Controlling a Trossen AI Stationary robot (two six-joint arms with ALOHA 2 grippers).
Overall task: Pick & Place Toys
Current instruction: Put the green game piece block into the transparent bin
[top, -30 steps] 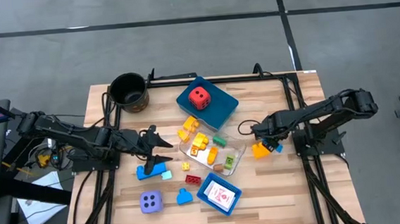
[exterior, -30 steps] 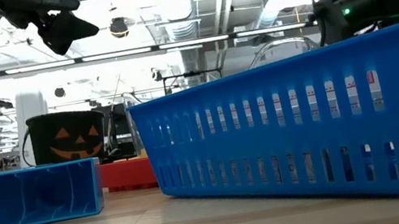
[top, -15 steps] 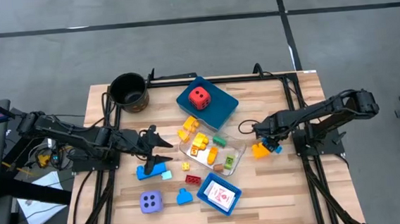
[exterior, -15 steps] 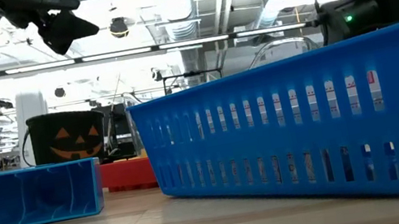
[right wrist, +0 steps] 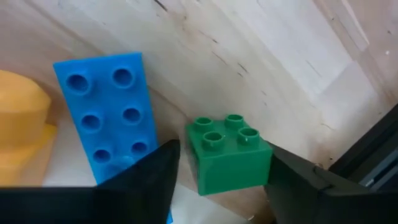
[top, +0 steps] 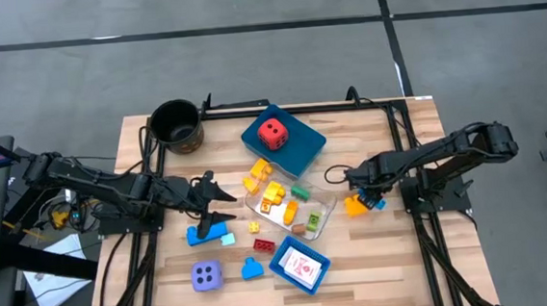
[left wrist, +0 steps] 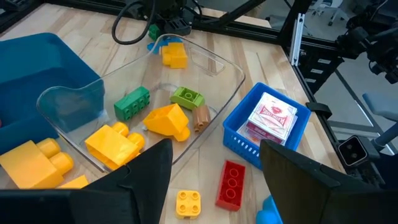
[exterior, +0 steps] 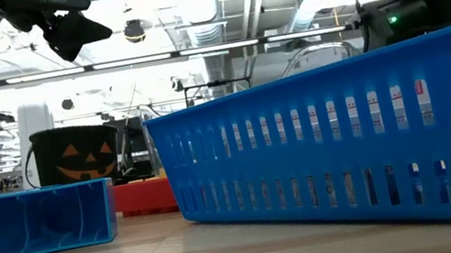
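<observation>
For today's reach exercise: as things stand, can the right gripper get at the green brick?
Probably yes. The right gripper hangs directly over the green brick, one finger on each side. The blue brick lies close beside it, but not in the gap.

Left arm reaching in from the table's left side, left gripper (top: 221, 203) held above the tabletop with fingers spread apart, right arm stretched in from the right side, right gripper (top: 373, 201) low at the table, fingers parted
</observation>
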